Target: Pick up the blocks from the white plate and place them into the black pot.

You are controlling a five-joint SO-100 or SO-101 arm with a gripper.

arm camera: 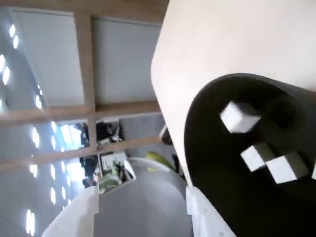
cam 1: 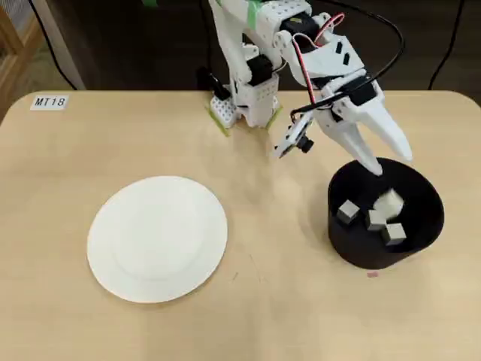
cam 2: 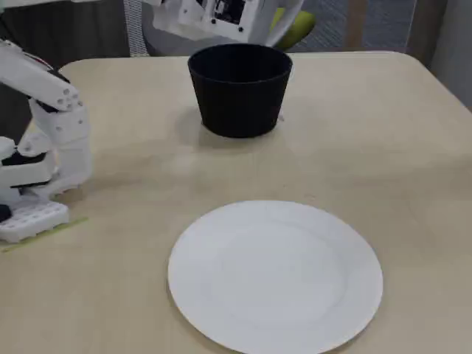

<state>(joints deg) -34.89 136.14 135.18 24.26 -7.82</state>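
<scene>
Four blocks (cam 1: 379,218) lie inside the black pot (cam 1: 353,252), at the right of the desk (cam 1: 285,316) in the overhead view. The hand (cam 1: 391,162) hangs over the pot's rim, fingers spread wide and holding nothing. The white plate (cam 1: 158,238) sits bare, well apart to the left.

Four small pale-grey cube blocks (cam 1: 376,216) lie clustered inside the round matte black pot (cam 1: 353,248). I see the large flat white plate (cam 1: 157,238) bare, well apart on the worktop.
</scene>
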